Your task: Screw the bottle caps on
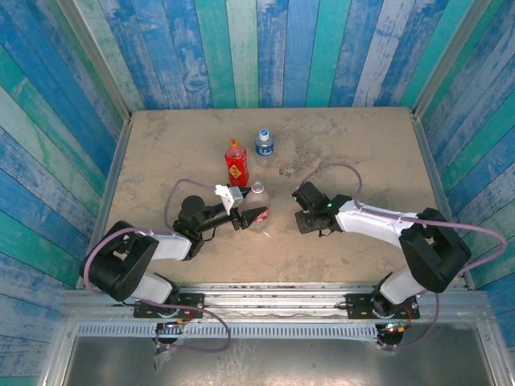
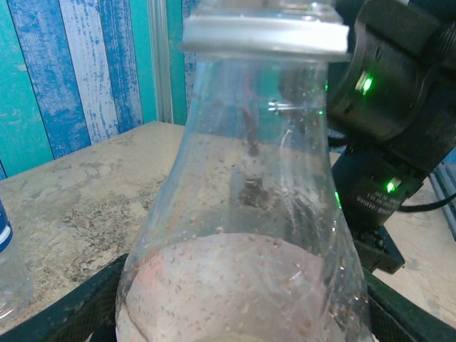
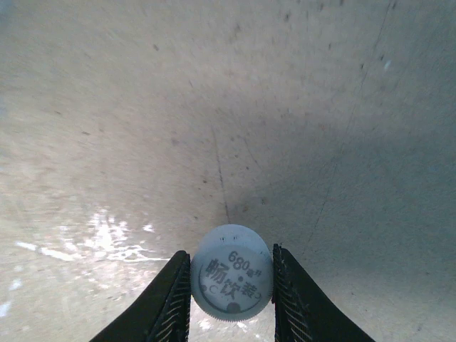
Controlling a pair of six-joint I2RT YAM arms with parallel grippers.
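The white cap [image 3: 231,281] lies printed face up on the table [image 1: 362,145], right of the arms' midline. The right hand [image 3: 231,256] is clenched on it, one finger pressed to each side of its rim, a grip that suits lifting it flat for threading. Just to its left, the cola bottle [image 1: 257,191] sits in the grasp of the left hand [image 1: 248,217], which clamps the upper body. That leaves the neck ring and mouth free, probably to brace the bottle against twisting. Farther back stand the red-and-yellow bottle [image 1: 236,165] and the blue-label bottle [image 1: 264,145], both seemingly capped already, so this looks like the last cap.
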